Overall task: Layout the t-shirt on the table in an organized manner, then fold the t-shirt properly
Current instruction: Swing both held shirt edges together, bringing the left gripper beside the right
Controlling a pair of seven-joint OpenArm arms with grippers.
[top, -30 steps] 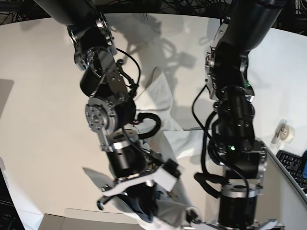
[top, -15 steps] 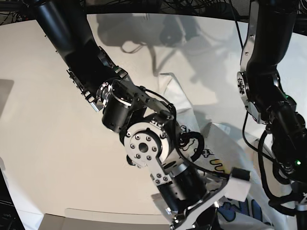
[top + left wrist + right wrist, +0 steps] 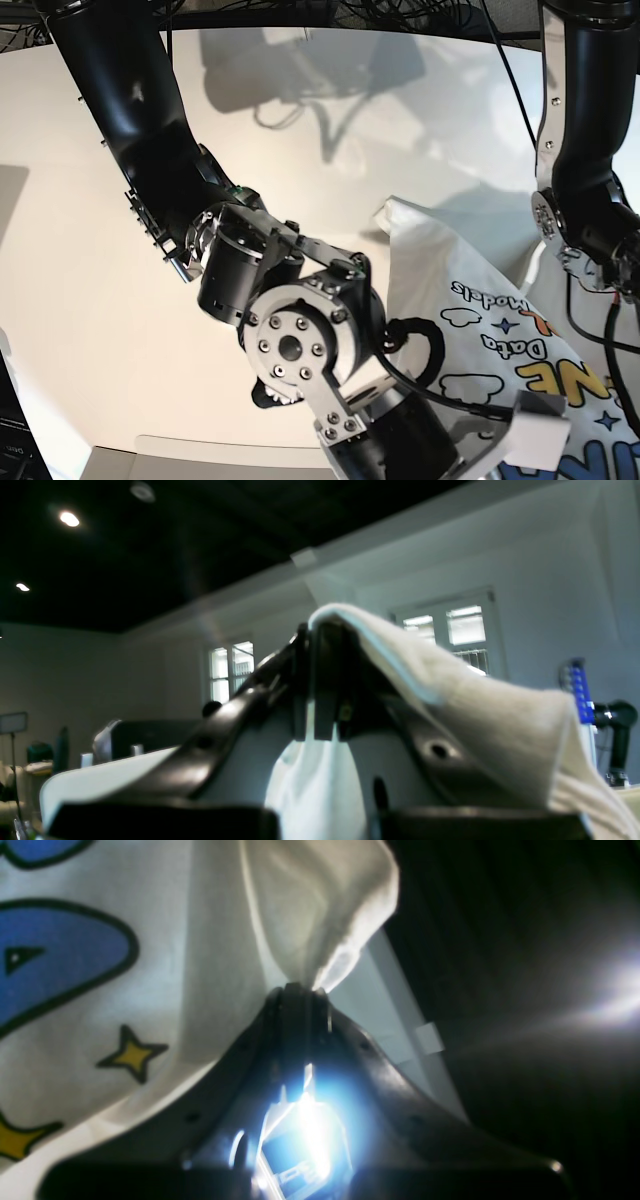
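The white t-shirt (image 3: 470, 300) is lifted off the table (image 3: 90, 260) at the right of the base view, its blue and yellow printed letters, clouds and stars facing the camera. My left gripper (image 3: 322, 630) is shut on a white edge of the t-shirt (image 3: 475, 700), which drapes off to the right. My right gripper (image 3: 299, 989) is shut on a bunched fold of the t-shirt (image 3: 150, 965), with blue letters and yellow stars to its left. The jaws of both grippers lie outside the base view and do not show there.
The right arm (image 3: 290, 340) fills the middle of the base view, and the left arm (image 3: 585, 200) stands along the right edge. A grey panel (image 3: 8, 200) shows at the far left. Cables hang along the top.
Both arms have swung up and to the right with the shirt. The cloth, bunched at the table's middle before, now hangs spread at the right with its print showing.
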